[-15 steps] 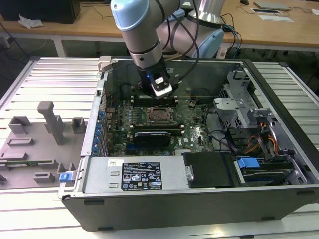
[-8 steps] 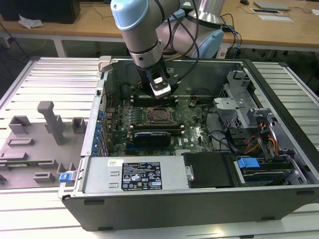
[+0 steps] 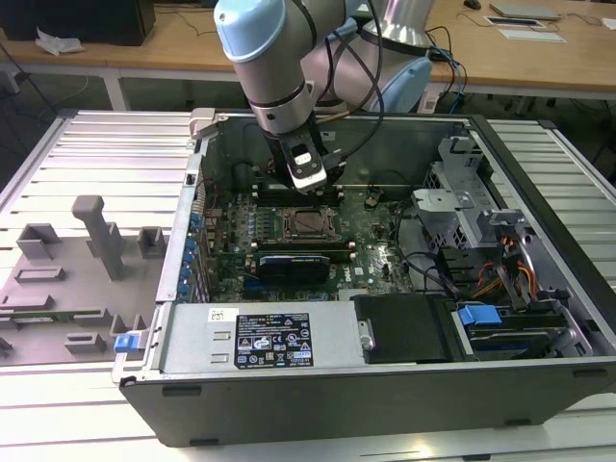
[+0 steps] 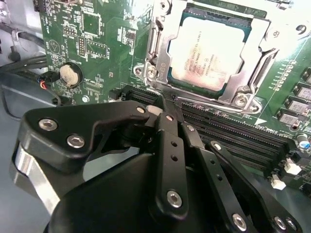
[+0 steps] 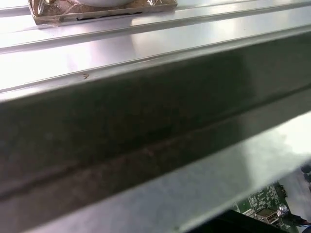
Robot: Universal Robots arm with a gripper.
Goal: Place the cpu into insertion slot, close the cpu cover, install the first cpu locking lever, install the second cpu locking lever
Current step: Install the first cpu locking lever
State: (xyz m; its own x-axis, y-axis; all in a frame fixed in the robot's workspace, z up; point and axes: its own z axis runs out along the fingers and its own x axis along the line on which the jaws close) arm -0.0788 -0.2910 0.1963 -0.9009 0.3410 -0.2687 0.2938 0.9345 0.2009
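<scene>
In the exterior view, the gripper (image 3: 313,181) hung at centre frame, just above the slot (image 3: 310,224). In the second wrist view its fingers were pinched together at a corner of the slot, gripping nothing discernible. The cpu (image 4: 209,48) sat in the slot, with the cover (image 4: 236,98) closed over it. Whether the levers were latched could not be told.

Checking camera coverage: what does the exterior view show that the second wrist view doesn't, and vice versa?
The exterior view adds the whole open computer case, its labelled power supply, and grey fixtures on the table at the exterior view's left. The second wrist view adds the cpu seated with the cpu cover down around it, plus a coin battery. Both share the gripper near the insertion slot on the green board.
</scene>
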